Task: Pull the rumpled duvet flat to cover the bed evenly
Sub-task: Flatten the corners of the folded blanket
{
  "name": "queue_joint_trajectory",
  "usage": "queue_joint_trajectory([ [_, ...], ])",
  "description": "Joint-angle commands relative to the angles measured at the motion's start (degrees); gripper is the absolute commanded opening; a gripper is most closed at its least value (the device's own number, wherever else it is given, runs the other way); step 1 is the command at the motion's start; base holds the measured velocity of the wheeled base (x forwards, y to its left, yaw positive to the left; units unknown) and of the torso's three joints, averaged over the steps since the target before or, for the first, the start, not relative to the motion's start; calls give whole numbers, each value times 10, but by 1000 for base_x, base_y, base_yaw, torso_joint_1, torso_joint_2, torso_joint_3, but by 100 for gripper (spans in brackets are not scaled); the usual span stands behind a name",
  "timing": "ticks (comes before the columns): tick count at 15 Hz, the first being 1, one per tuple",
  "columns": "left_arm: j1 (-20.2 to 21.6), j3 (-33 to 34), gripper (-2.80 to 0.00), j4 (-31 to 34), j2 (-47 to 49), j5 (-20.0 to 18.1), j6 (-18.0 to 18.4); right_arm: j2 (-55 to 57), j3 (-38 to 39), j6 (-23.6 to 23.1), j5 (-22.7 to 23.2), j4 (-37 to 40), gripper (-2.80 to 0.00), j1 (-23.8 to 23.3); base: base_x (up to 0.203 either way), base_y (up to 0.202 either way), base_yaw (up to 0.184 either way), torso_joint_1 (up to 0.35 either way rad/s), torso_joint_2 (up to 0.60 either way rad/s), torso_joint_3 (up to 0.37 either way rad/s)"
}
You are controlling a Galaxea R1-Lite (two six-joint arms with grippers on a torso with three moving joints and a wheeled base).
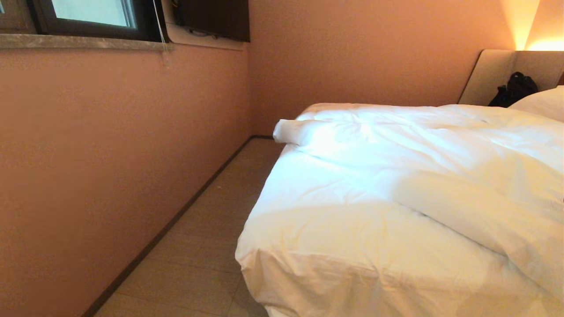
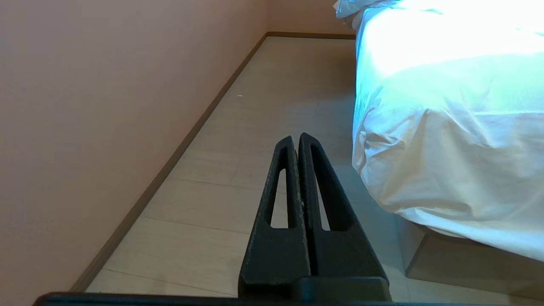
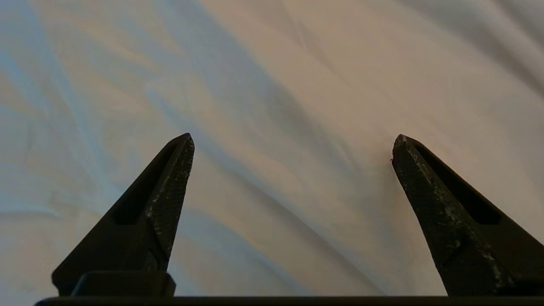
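The puffy white duvet lies wrinkled over the bed, with a thick fold running across its near right part and a rolled corner sticking out at the far left edge. Neither arm shows in the head view. My right gripper stands open close over creased white cloth, with nothing between its fingers. My left gripper is shut and empty, low beside the bed, pointing along the floor; the draped white cloth hangs to its side.
A narrow strip of tiled floor runs between the bed and the pink wall. A window sits high on that wall. A beige headboard, a black bag and a pillow are at the far right.
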Motion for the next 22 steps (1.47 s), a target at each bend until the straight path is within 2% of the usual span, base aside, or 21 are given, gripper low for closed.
queue_joint_trajectory([
  [1, 0, 0, -280, 0, 0, 0, 0, 16, 1, 1, 34, 0, 0, -4, 0, 0, 0, 0, 0, 0],
  [3, 0, 0, -280, 0, 0, 0, 0, 19, 2, 1, 58, 1, 0, -9, 0, 0, 0, 0, 0, 0],
  [12, 0, 0, -280, 0, 0, 0, 0, -12, 14, -26, 52, -1, 0, -28, 0, 0, 0, 0, 0, 0],
  [18, 0, 0, -280, 0, 0, 0, 0, 39, 3, -45, 29, -5, 0, -28, 0, 0, 0, 0, 0, 0],
  [22, 0, 0, -280, 0, 0, 0, 0, 89, -11, -44, 32, 0, 0, -24, 0, 0, 0, 0, 0, 0],
])
